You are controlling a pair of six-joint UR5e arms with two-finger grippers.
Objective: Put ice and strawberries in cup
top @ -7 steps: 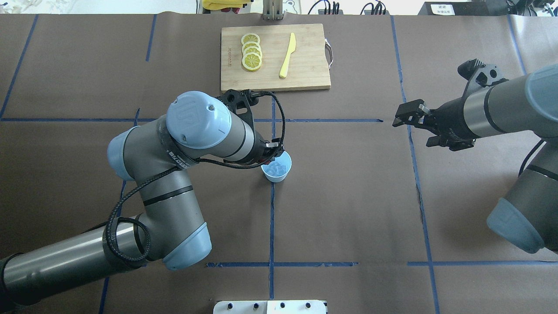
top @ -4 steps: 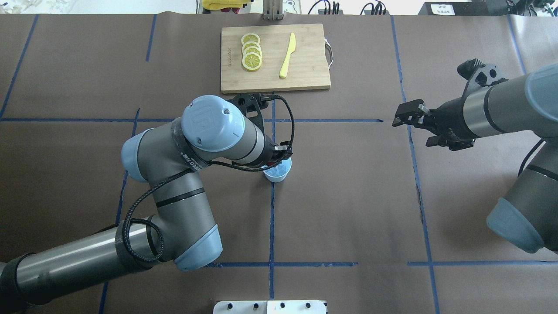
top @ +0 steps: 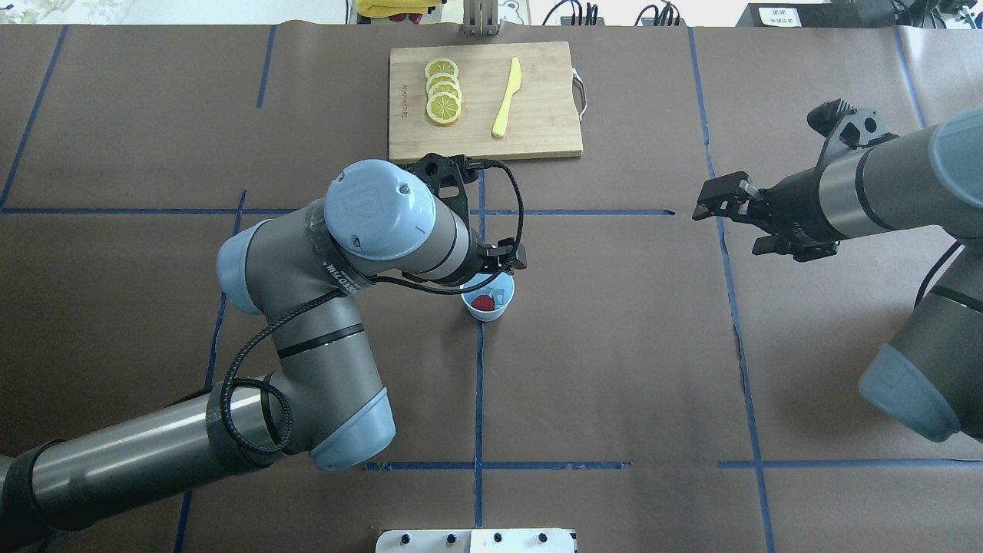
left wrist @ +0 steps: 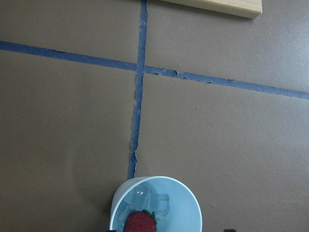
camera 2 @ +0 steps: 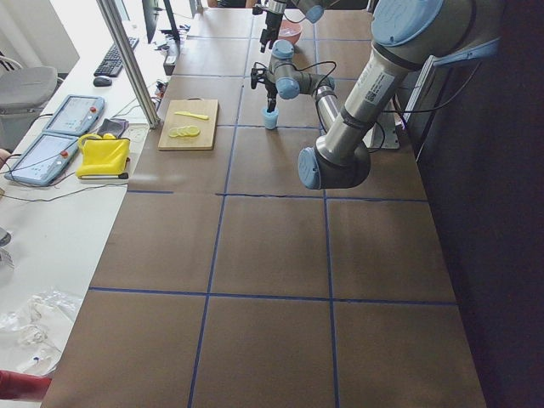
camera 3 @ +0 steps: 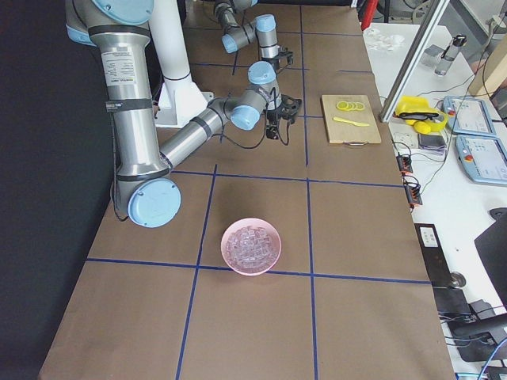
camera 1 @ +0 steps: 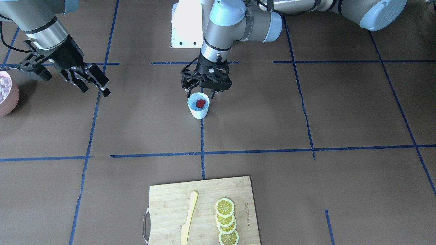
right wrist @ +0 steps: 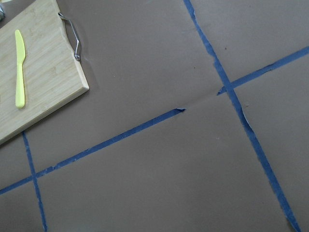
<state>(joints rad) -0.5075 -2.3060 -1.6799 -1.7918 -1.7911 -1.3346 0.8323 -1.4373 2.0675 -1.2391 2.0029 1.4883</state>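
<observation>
As seen from the front, the cup (camera 1: 198, 105) stands upright on a blue tape line (camera 1: 202, 143) near mid-table, with bare brown paper on all sides. The board (camera 1: 163, 204), carrying a knife (camera 1: 188, 217) and lemon slices (camera 1: 226, 221), lies well apart on the operators' side. The pink bowl (camera 3: 251, 245), holding cubes, sits well apart toward the robot's right end.

The left gripper (camera 1: 201, 93) hangs just above the cup's rim on the robot's side. Its fingers are spread wide and hold nothing. The strawberry (left wrist: 140, 223) lies inside the cup on top of the ice (left wrist: 157, 203), just below the spread fingers and not touching them.

The right gripper (camera 1: 95, 89) hovers well apart from the cup, between it and the bowl. Its fingers are parted and empty.
</observation>
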